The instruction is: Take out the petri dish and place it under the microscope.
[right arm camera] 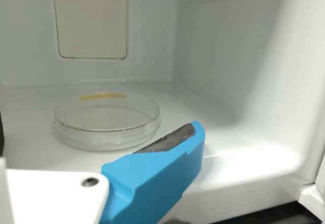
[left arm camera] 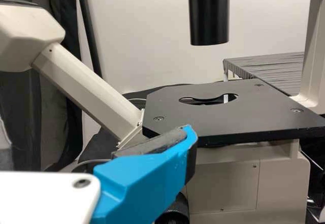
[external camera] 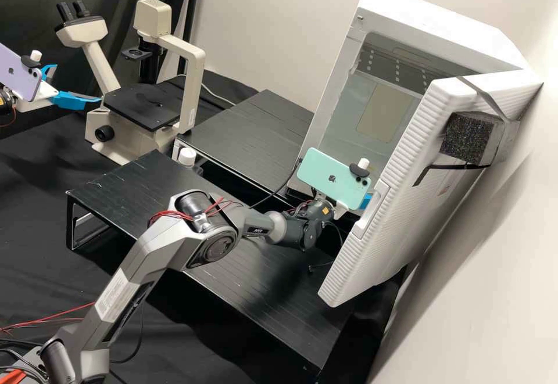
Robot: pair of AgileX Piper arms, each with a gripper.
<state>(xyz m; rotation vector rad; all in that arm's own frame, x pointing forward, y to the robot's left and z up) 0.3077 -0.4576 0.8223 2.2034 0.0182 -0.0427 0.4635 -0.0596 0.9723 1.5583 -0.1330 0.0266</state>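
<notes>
High view: right jaws (external camera: 366, 201) are at the open box (external camera: 436, 24), left jaws (external camera: 78, 83) spread by the microscope (external camera: 195, 76). Left wrist view: stage (left arm camera: 203, 122) is just ahead. Right wrist view: dish (right arm camera: 106, 120) sits flat inside, ahead of the right jaws, which look open. It's round, so no long axis to match; right arm's way nearer imo.

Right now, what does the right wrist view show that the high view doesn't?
Right wrist view: a petri dish with an orange strip at its rim, on the floor of the white chamber.
High view: the cream microscope, plus a lilac phone and a mint phone.
Both: the chamber's inside, with its beige panel.
</notes>
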